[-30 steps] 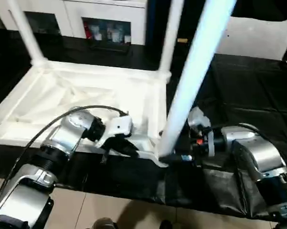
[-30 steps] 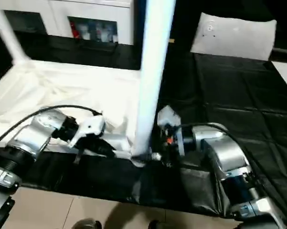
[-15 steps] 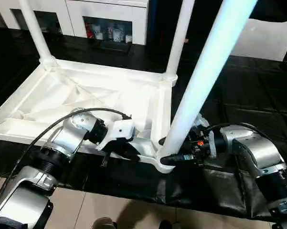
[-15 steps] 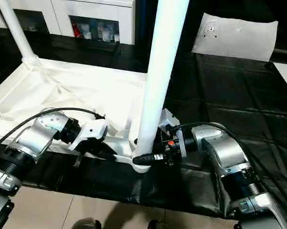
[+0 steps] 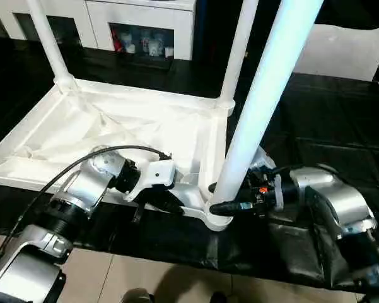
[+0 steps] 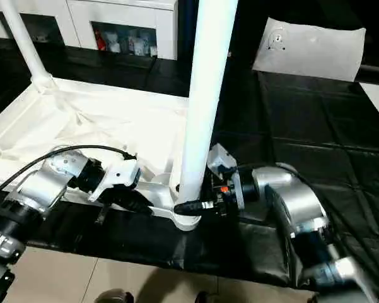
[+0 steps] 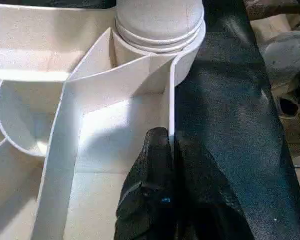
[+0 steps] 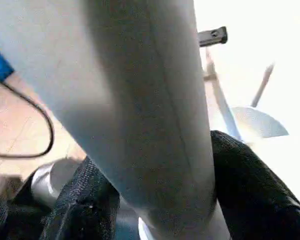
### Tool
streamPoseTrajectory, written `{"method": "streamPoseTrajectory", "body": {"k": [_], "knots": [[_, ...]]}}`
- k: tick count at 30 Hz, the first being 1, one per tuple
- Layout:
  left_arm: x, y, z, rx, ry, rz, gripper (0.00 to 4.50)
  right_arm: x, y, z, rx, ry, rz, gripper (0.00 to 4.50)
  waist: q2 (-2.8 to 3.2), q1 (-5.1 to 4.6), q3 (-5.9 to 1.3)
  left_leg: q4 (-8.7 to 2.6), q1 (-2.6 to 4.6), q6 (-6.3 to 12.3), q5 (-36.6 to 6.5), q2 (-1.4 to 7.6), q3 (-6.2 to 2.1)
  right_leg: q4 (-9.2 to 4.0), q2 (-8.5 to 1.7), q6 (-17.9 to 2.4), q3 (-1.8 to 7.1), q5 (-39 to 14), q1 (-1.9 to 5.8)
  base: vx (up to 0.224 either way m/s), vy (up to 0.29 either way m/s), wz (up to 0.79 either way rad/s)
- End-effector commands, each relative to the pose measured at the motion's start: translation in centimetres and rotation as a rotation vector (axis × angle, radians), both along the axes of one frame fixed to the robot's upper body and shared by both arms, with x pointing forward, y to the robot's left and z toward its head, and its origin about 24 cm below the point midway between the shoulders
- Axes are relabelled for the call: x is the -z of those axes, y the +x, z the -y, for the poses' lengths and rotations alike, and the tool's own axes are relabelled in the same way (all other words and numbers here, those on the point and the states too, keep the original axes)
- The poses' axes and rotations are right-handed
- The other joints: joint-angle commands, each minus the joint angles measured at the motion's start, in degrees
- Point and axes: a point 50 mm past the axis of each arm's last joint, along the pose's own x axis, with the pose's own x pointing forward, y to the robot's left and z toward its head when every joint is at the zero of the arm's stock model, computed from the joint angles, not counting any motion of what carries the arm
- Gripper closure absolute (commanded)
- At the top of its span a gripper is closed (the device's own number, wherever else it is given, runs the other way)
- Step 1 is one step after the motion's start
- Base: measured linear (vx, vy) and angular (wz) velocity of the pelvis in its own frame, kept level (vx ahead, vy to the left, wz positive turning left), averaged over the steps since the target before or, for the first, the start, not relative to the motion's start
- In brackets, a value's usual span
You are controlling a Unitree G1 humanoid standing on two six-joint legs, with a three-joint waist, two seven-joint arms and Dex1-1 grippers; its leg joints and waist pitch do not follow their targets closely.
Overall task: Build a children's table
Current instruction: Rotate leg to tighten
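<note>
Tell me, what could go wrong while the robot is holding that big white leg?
The leg stands straight in its corner socket, but it might jam or pop out if pushed. The right gripper only holds it low down, so the tall top could tip over. The left gripper pinches just the thin rim of the table top, which sits near the work table edge and could slide off.

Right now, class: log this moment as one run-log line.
left gripper: shut on tabletop rim | right gripper: around near leg base | leg: upright in corner socket
</note>
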Motion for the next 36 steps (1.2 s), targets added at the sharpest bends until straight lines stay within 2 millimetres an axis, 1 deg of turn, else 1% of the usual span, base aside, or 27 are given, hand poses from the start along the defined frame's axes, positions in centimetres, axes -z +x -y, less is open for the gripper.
{"method": "streamPoseTrajectory", "body": {"k": [1,2,3,4,5,6,7,8,9,10,11,13,14,16,18,20,21,22,25,26,27,28,29,30,32,35,36], "knots": [[0.3,0.3,1.5,-0.055,-0.023,0.020,4.50,0.9,-0.5,-1.9,0.045,0.043,-0.057,2.25,0.09,-0.21,-3.46,-3.78,-0.25,3.02,-7.09,2.22,-0.19,-3.89,-3.91,-9.80,3.68,-16.41,4.05,0.000,0.000,0.00],[0.3,0.4,1.6,-0.070,-0.025,0.021,4.50,1.0,-0.4,-2.0,0.080,0.043,-0.059,2.26,0.10,-0.29,-3.38,-3.88,-0.25,2.78,-7.34,2.17,-0.23,-4.04,-3.95,-9.25,3.66,-17.85,4.07,0.000,0.000,0.00],[0.3,0.6,1.9,-0.100,-0.031,0.021,4.50,1.2,-0.3,-2.2,0.127,0.041,-0.063,2.26,0.09,-0.52,-2.98,-4.08,-0.03,1.87,-9.70,1.99,-0.30,-4.85,-4.03,-7.21,3.57,-24.23,3.87,0.000,0.000,0.00],[0.3,0.8,2.3,-0.124,-0.046,0.025,4.50,1.5,-0.2,-2.4,0.169,0.038,-0.064,2.27,0.29,-0.55,-2.78,-4.18,0.11,1.61,-10.78,1.85,-0.36,-5.24,-4.02,-6.39,3.45,-26.86,3.73,0.000,0.000,0.00],[0.2,1.1,2.8,-0.158,-0.065,0.024,4.50,1.7,0.0,-2.6,0.217,0.035,-0.065,2.27,0.28,-0.76,-2.42,-4.23,0.47,1.08,-13.00,1.68,-0.42,-6.03,-4.04,-4.48,3.26,-32.10,3.46,0.000,0.000,0.00],[0.1,1.5,3.7,-0.220,-0.093,0.024,4.50,1.9,0.5,-3.2,0.310,0.046,-0.070,2.28,0.76,-0.99,-2.18,-4.23,0.89,0.50,-14.94,1.49,-0.58,-6.68,-4.06,-2.94,2.98,-36.02,3.18,0.000,0.000,0.00],[0.1,1.6,3.8,-0.226,-0.095,0.024,4.50,1.9,0.5,-3.3,0.320,0.049,-0.071,2.29,0.47,-1.40,-2.37,-4.28,1.02,0.14,-15.99,1.45,-0.85,-7.11,-4.02,-1.92,2.63,-37.31,3.29,0.000,0.000,0.00],[0.0,1.7,4.0,-0.241,-0.099,0.025,4.50,2.0,0.6,-3.5,0.343,0.054,-0.074,2.30,0.47,-1.40,-2.37,-4.28,1.02,0.14,-15.99,1.45,-0.85,-7.11,-4.02,-1.92,2.63,-37.31,3.29,0.000,0.000,0.00],[-0.1,2.3,4.7,-0.311,-0.110,0.045,4.50,2.2,1.3,-4.2,0.450,0.046,-0.081,2.31,0.41,-1.96,-2.45,-4.66,0.24,0.34,-14.84,1.60,-1.14,-6.73,-3.88,-1.86,2.68,-34.30,3.71,0.000,0.000,0.00],[-0.1,2.4,4.8,-0.324,-0.112,0.048,4.50,2.2,1.4,-4.4,0.468,0.043,-0.081,2.32,0.73,-2.42,-2.37,-4.73,0.08,0.20,-15.34,1.58,-1.28,-6.71,-3.83,-2.08,2.58,-33.48,3.70,0.000,0.000,0.00],[-0.1,2.8,5.2,-0.370,-0.119,0.066,4.50,2.3,1.7,-4.8,0.519,0.035,-0.078,2.32,0.83,-2.48,-2.50,-4.71,0.22,0.28,-15.76,1.57,-1.37,-6.73,-3.93,-2.17,2.53,-33.21,3.74,0.000,0.000,0.00],[-0.3,3.5,5.6,-0.459,-0.134,0.091,4.50,2.4,2.5,-5.7,0.622,0.028,-0.066,2.34,0.80,-3.07,-2.51,-4.60,0.40,0.46,-15.68,1.43,-1.15,-6.66,-3.85,-3.04,2.74,-31.70,3.37,0.000,0.000,0.00],[-0.4,3.7,5.8,-0.488,-0.139,0.101,4.50,2.4,2.8,-6.1,0.660,0.026,-0.066,2.35,0.87,-3.15,-2.55,-4.59,0.36,0.64,-15.41,1.38,-1.17,-6.64,-3.90,-3.27,2.76,-31.28,3.50,0.000,0.000,0.00],[-0.6,4.1,6.3,-0.561,-0.144,0.136,4.50,2.5,3.6,-7.5,0.787,0.009,-0.087,2.35,1.03,-3.50,-2.64,-4.53,0.14,1.23,-12.61,1.24,-0.98,-6.20,-3.92,-4.36,3.07,-29.10,3.56,0.000,0.000,0.00],[-0.6,4.2,6.4,-0.574,-0.135,0.150,4.50,2.3,3.9,-8.0,0.823,0.012,-0.089,2.35,1.06,-3.59,-2.69,-4.54,-0.04,1.72,-10.71,1.28,-0.84,-5.90,-3.79,-5.17,3.25,-25.98,3.64,0.000,0.000,0.00],[-0.6,4.2,6.3,-0.580,-0.132,0.155,4.50,2.1,3.9,-8.3,0.833,0.032,-0.089,1.81,1.05,-3.60,-2.80,-4.43,0.00,2.29,-9.72,1.25,-0.68,-5.66,-3.72,-5.84,3.35,-23.48,3.73,0.000,0.000,0.00],[-0.6,4.2,6.3,-0.582,-0.133,0.156,4.50,2.0,3.9,-8.4,0.831,0.042,-0.087,1.68,1.09,-3.67,-3.01,-4.34,-0.27,3.08,-7.23,1.28,-0.60,-4.94,-3.58,-7.41,3.50,-18.39,4.05,0.051,-0.024,0.04],[-0.6,4.2,6.0,-0.585,-0.129,0.159,4.50,1.8,3.9,-8.5,0.827,0.056,-0.084,1.68,1.09,-3.69,-2.99,-4.19,-0.27,3.70,-6.37,1.26,-0.45,-4.68,-3.53,-8.45,3.63,-15.95,3.99,0.051,-0.024,0.04],[-0.8,4.2,5.7,-0.554,-0.135,0.185,4.50,1.8,3.8,-8.2,0.835,0.061,-0.062,1.31,1.13,-3.66,-3.10,-4.12,-0.37,4.43,-4.72,1.24,-0.45,-4.32,-3.54,-9.62,3.59,-13.53,4.33,0.000,0.000,0.00],[-0.8,4.2,5.6,-0.543,-0.139,0.191,4.50,1.7,3.8,-8.1,0.839,0.063,-0.053,1.22,1.41,-3.64,-3.14,-4.12,-0.36,4.57,-4.38,1.26,-0.47,-4.24,-3.53,-9.78,3.58,-13.20,4.37,0.000,0.000,0.00],[-0.9,4.0,5.4,-0.510,-0.147,0.201,4.50,1.7,3.7,-7.8,0.837,0.062,-0.036,1.17,1.69,-3.64,-3.09,-4.14,-0.34,4.56,-4.62,1.34,-0.48,-4.31,-3.52,-9.85,3.56,-13.31,4.30,0.000,0.000,0.00],[-1.0,3.9,5.2,-0.487,-0.152,0.208,4.50,1.7,3.6,-7.5,0.837,0.061,-0.026,1.11,1.60,-3.69,-3.07,-4.21,-0.35,4.44,-5.28,1.40,-0.49,-4.42,-3.48,-9.58,3.53,-13.77,4.34,0.000,0.000,0.00],[-0.9,3.8,5.0,-0.473,-0.148,0.207,4.50,1.6,3.6,-7.2,0.830,0.061,-0.012,0.99,1.89,-3.65,-3.08,-4.24,-0.34,4.29,-5.46,1.44,-0.54,-4.36,-3.50,-9.60,3.54,-13.66,4.35,0.000,0.000,0.00],[-0.9,3.6,4.7,-0.441,-0.144,0.210,4.50,1.5,3.4,-6.7,0.808,0.062,0.012,0.85,1.78,-3.71,-3.07,-4.25,-0.36,4.24,-5.71,1.46,-0.53,-4.43,-3.48,-9.56,3.54,-13.66,4.34,0.000,0.000,0.00],[-0.6,3.2,4.1,-0.392,-0.129,0.193,4.50,1.3,3.1,-5.6,0.768,0.063,0.049,0.70,1.86,-3.68,-3.24,-4.18,-0.37,4.38,-5.56,1.57,-0.58,-4.03,-3.47,-10.18,3.60,-11.19,4.51,0.000,0.000,0.00],[-0.1,2.4,3.1,-0.291,-0.082,0.161,4.50,1.0,2.4,-3.3,0.660,0.038,0.119,0.41,1.71,-3.56,-3.61,-3.85,-0.44,5.62,-3.43,1.64,-0.51,-3.37,-3.38,-11.86,3.67,-6.18,4.78,0.000,0.000,0.00],[-0.1,2.4,3.1,-0.291,-0.082,0.161,4.50,1.0,2.4,-3.3,0.660,0.038,0.119,0.41,1.75,-3.56,-3.65,-3.69,-0.56,6.39,-2.24,1.69,-0.47,-3.02,-3.43,-12.79,3.77,-3.66,4.66,0.000,0.000,0.00]]}}
